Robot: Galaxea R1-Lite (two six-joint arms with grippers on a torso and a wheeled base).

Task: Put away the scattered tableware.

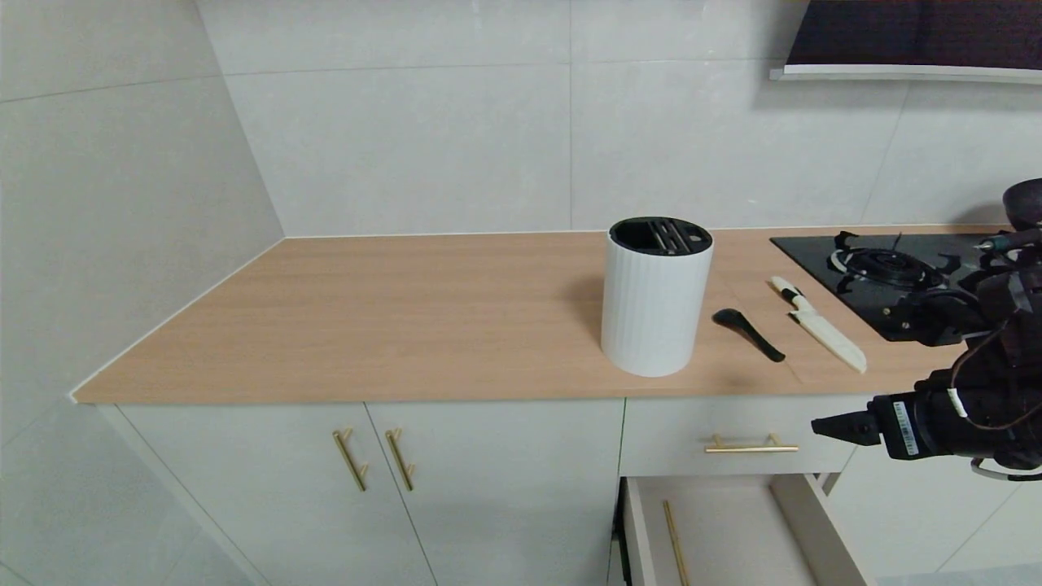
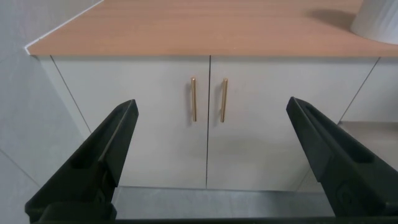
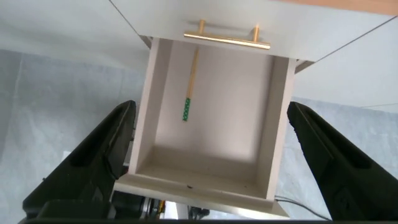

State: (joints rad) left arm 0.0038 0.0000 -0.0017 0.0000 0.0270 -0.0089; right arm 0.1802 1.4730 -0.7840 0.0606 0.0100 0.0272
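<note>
2 loose items lie on the light wooden surface (image 1: pixel 391 317): a short black spoon (image 1: pixel 746 332) and a cream kitchen knife (image 1: pixel 818 324). They sit side by side, not touching, between the white ribbed cylindrical holder with black slotted top (image 1: pixel 656 309) and the black gas hob (image 1: pixel 887 277). Right hand (image 3: pixel 211 115) is open and empty, over the open white drawer (image 3: pixel 205 177), which holds 1 thin wooden chopstick (image 3: pixel 191 81). Left hand (image 2: pixel 211 106) is open and empty, facing the white cabinet doors (image 2: pixel 143 124).
</note>
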